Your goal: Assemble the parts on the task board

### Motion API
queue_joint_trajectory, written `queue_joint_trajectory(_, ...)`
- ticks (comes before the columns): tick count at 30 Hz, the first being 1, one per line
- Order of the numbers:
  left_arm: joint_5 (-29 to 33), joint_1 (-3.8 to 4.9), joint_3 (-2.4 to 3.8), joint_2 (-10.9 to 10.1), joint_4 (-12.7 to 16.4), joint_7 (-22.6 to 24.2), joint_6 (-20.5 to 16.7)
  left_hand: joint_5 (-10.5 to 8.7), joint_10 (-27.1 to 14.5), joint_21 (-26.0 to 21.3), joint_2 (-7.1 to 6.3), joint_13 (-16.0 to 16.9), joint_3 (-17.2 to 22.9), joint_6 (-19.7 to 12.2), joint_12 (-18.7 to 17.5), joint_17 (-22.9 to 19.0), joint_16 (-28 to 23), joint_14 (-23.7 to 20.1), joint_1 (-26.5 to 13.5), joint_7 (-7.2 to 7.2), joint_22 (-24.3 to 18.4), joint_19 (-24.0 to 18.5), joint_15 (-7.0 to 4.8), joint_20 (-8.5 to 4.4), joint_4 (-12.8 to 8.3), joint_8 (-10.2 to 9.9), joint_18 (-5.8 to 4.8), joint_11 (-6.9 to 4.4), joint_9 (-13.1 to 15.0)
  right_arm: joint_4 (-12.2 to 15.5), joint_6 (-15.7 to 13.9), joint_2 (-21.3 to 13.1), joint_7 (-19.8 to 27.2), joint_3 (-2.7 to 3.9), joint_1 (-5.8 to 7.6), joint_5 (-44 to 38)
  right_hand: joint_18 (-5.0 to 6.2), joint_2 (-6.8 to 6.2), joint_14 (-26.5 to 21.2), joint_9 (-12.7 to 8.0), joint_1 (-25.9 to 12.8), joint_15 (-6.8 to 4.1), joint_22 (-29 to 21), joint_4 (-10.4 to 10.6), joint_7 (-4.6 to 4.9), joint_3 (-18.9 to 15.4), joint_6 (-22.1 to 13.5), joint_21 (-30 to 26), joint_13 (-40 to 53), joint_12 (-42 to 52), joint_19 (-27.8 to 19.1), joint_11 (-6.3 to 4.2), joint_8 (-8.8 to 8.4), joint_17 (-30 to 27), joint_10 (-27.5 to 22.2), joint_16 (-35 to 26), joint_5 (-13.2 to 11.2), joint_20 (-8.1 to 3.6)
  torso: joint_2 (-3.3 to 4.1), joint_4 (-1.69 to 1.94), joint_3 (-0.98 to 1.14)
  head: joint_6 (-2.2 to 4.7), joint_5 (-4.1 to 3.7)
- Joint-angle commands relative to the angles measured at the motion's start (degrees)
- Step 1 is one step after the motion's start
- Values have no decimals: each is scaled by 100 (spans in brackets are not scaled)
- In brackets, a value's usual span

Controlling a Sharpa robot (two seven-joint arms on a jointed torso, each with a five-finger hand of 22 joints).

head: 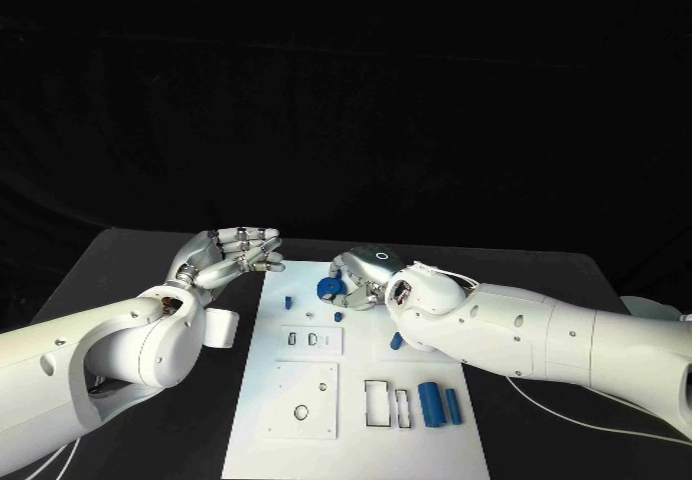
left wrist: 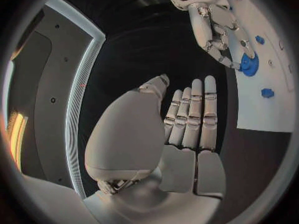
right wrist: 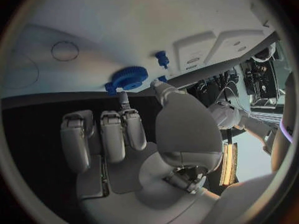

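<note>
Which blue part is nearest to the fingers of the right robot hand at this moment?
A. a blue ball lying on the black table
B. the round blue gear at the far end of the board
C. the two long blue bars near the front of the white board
B: the right robot hand has its fingers reaching right up to the round blue gear at the far end of the white board.

White task board [head: 361,440], blue gear [right wrist: 129,78], blue cylinders [head: 430,402], black table [head: 144,270], silver fingers [left wrist: 198,109]
</note>
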Motion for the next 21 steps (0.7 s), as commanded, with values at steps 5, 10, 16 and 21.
queue_joint_trajectory(5, 10, 10, 5, 4, 11, 1, 83, -24, -1, 35, -17, 5, 6, -36, -33, 5, -31, -30, 49, 12, 9, -35, -5, -6, -36, -29, 44, 19, -8, -6, 489, -16, -29, -3, -3, 30, -40, 62, 521, 5, -14, 15, 1510, 84, -3, -66, 114, 25, 815, -2, 601, 18, -20, 1147, 31, 33, 62, 38, 4, 1, 2, -3, -6)
queue_joint_trajectory(10, 10, 10, 5, 2, 11, -1, 78, -23, -4, 44, -15, 5, 11, -40, -38, 8, -34, -33, 54, 14, 14, -42, -4, -6, -44, -32, 43, 21, -9, -11, 521, -43, -53, -4, -2, 54, -40, 136, 522, 9, -59, 5, 1510, 117, -15, -84, 161, 25, 829, 10, 601, 7, -26, 1152, 43, 34, 106, 31, 2, 0, 3, 0, -6)
queue_joint_trajectory(16, 10, 10, 5, -7, 0, -5, 78, -22, -9, 56, -11, 5, 18, -44, -44, 12, -37, -37, 60, 17, 22, -51, -3, -7, -52, -36, 42, 23, -10, 98, 201, -205, -66, -4, -2, 86, -40, 191, 524, 10, -75, -1, 1510, 109, -21, -77, 183, 25, 851, 31, 601, 0, -39, 1160, 62, 36, 158, 25, -6, -8, 10, 13, -4)
queue_joint_trajectory(21, 10, 10, 5, -22, -10, -10, 80, -22, -9, 56, -11, 5, 18, -44, -44, 12, -37, -37, 60, 17, 22, -51, -3, -7, -52, -36, 42, 23, -10, 393, -240, -560, 15, 9, 29, 204, -40, 196, 525, 6, 12, -9, 1510, 74, -27, -40, 201, 25, 864, 42, 601, -6, -75, 1165, 75, 38, 281, 16, -7, -28, 14, 47, -1)
